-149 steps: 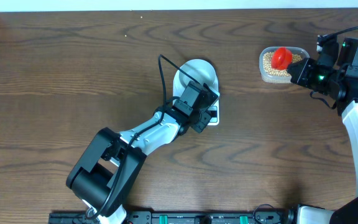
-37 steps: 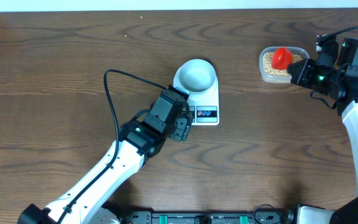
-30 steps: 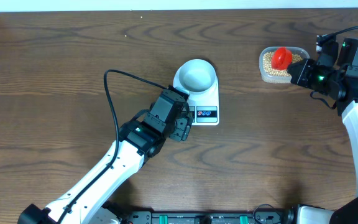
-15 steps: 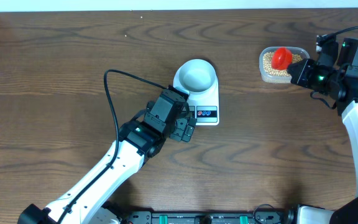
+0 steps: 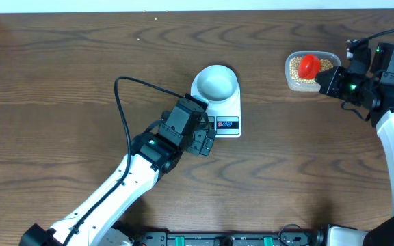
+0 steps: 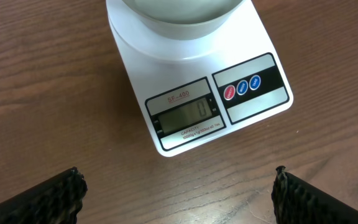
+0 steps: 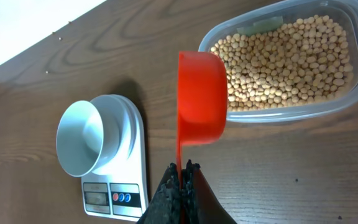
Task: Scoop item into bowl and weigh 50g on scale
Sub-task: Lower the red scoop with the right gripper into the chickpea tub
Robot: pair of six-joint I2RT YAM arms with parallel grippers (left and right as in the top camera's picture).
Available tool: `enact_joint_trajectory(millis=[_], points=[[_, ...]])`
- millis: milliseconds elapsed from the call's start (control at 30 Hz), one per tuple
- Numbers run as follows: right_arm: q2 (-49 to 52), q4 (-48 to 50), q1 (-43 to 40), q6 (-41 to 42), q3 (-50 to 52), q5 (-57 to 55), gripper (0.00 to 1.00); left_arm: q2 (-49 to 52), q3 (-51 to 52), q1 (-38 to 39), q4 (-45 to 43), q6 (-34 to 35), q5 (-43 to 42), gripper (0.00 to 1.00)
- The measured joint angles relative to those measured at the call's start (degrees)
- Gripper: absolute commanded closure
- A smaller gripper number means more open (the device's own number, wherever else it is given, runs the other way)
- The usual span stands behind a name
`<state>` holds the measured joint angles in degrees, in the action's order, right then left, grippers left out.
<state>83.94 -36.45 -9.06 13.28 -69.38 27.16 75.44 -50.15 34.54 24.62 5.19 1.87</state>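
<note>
Two risks stand out: spilling on the carry, and overshooting the target weight.

The right gripper (image 7: pixel 180 180) has its jaws pressed together on the thin handle of a red scoop (image 7: pixel 201 106). The scoop's cup hangs above a clear plastic tub (image 7: pixel 353 22) of soybeans (image 7: pixel 284 56), well to the right of the scale (image 5: pixel 228 113). I cannot tell whether the cup holds any beans yet.

That pinch on a narrow handle looks like a weak point. If the loaded cup twists between the jaws, beans would drop on the bare table (image 5: pixel 279 157) between tub and scale. Being round, they would roll away.

The pale bowl (image 5: pixel 217 81) sits empty on the scale's platform, and the display (image 6: pixel 185 116) appears to read zero. The bowl is about twice as wide as the cup, but a pour from far off-centre could still send beans over its rim and onto the platform. They would add to the weight there without being in the bowl. Tipping the whole cup at once may also pass fifty grams, so a slow trickle seems safer.

The left gripper (image 6: pixel 178 174) is spread wide and holds nothing, just in front of the scale's display end. Moving it forward and down could nudge the scale or lean on it, and that would falsify the reading.
</note>
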Motion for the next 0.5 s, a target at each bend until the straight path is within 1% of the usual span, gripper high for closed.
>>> enact_joint_trajectory(millis=[167, 267, 500], points=[[0.0, -1.53, 0.0, -0.15, 0.0, -0.15, 0.99, 0.0, 0.0, 0.0, 0.0, 0.0, 0.0, 0.02], [0.02, -4.04, 0.0, -0.11, -0.79, -1.66, 0.99, 0.0, 0.0, 0.0, 0.0, 0.0, 0.0, 0.02], [0.04, -10.97, 0.0, -0.17, -8.92, -10.23, 0.99, 0.0, 0.0, 0.0, -0.02, 0.0, 0.0, 0.02]])
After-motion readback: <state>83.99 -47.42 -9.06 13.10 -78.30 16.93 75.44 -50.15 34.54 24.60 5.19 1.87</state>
